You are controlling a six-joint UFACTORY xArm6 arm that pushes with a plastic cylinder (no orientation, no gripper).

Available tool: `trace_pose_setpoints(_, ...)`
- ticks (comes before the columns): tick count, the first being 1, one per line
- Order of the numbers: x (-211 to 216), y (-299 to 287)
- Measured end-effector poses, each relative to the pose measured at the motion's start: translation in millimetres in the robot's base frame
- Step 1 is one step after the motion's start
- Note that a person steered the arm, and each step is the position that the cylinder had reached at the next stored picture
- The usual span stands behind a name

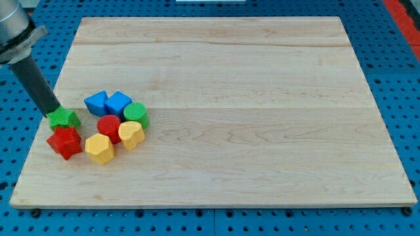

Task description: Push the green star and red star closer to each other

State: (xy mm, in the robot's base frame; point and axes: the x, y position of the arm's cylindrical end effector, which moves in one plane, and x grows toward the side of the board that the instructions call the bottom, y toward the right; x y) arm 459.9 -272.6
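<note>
1. The board (262, 98) is pale wood with fine grain running across it and faint seams between its planks. It lies on a blue base (387, 26) dotted with small holes.
2. The arm ends in a straight dark rod (36, 85), smooth and matte, slanting down from the view's top left. It has no gripper, so nothing opens, clenches or grasps.
3. My tip (54, 115) sits at the upper-left edge of the green star (64, 118), touching it or nearly so; the exact contact is hard to make out.
4. The green star is a small chunky block with short points, near the board's left edge. The red star (64, 142) lies just below it, larger-looking and ridged on top, and the two appear to touch.
5. All the blocks have a dull plastic look with faint layered lines on their sides.
6. To the right of the stars sits a tight cluster: a blue block (96, 103) and a second blue block (119, 103) side by side, a green cylinder (136, 115), a red cylinder (109, 127), a yellow block (131, 134) and another yellow block (100, 149).
7. The lower yellow block lies just beside the red star on its right; the red cylinder stands close to the green star's right.
</note>
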Motion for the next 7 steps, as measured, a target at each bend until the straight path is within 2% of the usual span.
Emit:
trace_pose_setpoints(3, -15.4, 32.7)
trace_pose_setpoints(5, -33.1, 9.1)
trace_pose_setpoints(6, -23.7, 6.7)
trace_pose_setpoints(7, 13.1, 2.0)
